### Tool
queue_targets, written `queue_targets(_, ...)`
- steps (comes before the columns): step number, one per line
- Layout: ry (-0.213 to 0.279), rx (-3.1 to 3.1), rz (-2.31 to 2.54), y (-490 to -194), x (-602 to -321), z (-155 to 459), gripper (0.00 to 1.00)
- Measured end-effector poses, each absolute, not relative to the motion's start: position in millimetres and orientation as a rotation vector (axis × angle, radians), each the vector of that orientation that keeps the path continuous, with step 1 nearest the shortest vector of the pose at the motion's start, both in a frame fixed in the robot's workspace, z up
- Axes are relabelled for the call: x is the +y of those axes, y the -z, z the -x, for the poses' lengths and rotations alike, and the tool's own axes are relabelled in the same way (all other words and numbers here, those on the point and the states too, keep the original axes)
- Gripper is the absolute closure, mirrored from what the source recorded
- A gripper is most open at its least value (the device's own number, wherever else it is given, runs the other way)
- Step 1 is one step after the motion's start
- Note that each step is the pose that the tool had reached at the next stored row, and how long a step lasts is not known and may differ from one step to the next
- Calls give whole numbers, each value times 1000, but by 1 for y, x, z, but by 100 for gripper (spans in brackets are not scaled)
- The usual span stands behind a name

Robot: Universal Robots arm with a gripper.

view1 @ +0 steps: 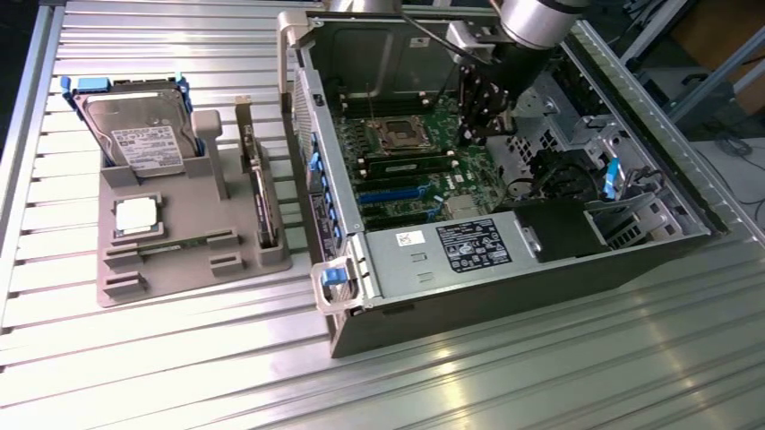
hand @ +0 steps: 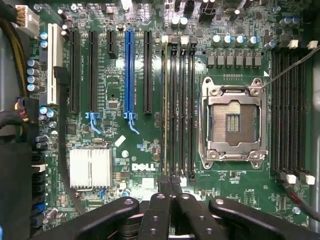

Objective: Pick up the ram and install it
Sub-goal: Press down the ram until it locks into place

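Observation:
The ram (view1: 407,165) stands on edge in a memory slot beside the empty processor socket (view1: 392,134), inside the open computer case (view1: 478,287). From the wrist it is a thin yellowish edge (hand: 165,110) in the outermost of the black slots (hand: 182,110), farthest from the socket (hand: 234,122). My gripper (view1: 478,134) reaches down into the case at the ram's end toward the exterior view's right. Its black fingers (hand: 159,210) are shut, with the tips (hand: 170,181) over that end of the slots. Nothing shows between them, and I cannot tell whether they touch the ram.
A grey tray (view1: 179,278) at the exterior view's left holds a hard drive (view1: 141,139), a silver processor chip (view1: 135,215) and an upright expansion card (view1: 261,197). The power supply (view1: 449,246), cables (view1: 544,175) and case walls crowd the arm. A blue expansion slot (hand: 130,70) lies beside the memory slots.

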State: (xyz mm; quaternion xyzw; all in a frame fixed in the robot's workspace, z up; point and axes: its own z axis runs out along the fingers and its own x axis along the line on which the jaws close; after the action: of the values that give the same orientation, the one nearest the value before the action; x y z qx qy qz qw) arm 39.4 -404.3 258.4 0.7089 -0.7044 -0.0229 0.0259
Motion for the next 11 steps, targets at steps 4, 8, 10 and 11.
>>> queue_targets(4,71,-2177,-2191,-249,-404,-39,89)
queue_targets(8,71,-2177,-2191,-237,-404,-39,89)
queue_targets(10,71,-2177,-2191,-235,-404,-39,89)
queue_targets(11,71,-2177,-2191,-234,-404,-39,89)
